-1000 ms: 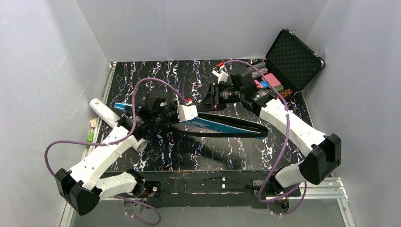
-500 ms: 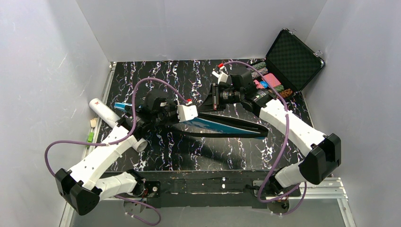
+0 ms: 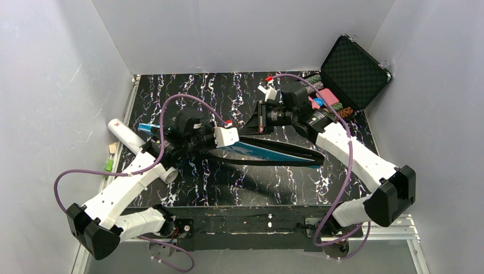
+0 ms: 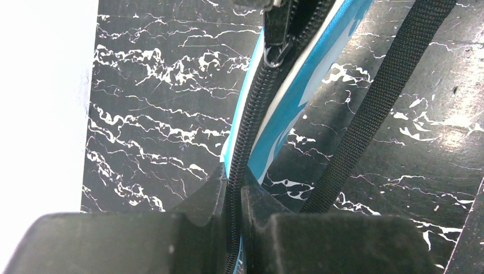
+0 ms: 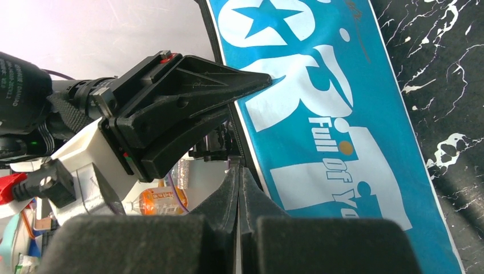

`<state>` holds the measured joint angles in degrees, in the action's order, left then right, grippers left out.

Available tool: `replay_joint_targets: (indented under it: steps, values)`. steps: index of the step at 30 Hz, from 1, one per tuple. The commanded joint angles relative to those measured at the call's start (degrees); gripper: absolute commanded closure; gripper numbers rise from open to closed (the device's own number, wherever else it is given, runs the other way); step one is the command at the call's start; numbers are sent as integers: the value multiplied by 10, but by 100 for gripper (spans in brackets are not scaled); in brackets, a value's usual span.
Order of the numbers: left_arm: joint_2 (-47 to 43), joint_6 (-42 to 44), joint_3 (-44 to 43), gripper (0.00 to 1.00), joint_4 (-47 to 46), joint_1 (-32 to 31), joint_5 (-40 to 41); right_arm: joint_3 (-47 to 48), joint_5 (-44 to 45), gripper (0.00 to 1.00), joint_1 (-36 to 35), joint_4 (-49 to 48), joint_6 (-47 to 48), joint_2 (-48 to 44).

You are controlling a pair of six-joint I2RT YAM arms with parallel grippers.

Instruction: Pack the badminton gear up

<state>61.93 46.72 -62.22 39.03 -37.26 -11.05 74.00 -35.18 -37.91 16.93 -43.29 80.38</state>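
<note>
The left end effector is clamped narrow on the black zip edge of the blue bag. The bag stands on edge over the middle of the bench. Beyond it, the right end effector is pinched fully together, apparently on the zip pull.

The step in hand looks like running the zip. To do it well, the left should anchor the seam taut. The right should draw the pull straight along the teeth, never sideways. The loose strap needs to stay out of the track.

The bench is black with white marbling. The long white tube lies at its left edge, outside the bag. An open black case sits at the far right corner. Plain grey walls close in three sides.
</note>
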Motion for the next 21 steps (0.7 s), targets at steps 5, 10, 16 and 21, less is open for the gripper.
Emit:
replay_joint_targets:
  steps: [5,10,16,21]
  values:
    - [-20,11,-11,100,-39,-2,-1,-55,-32,99,37,-36,-24,-75]
    - [-21,15,-10,100,-39,-2,1,-75,-27,99,49,-11,-11,-107]
    - [-21,19,-10,100,-36,-2,3,-83,-25,99,67,32,5,-148]
    - [-21,25,-6,100,-35,-3,5,-94,-18,99,80,79,18,-194]
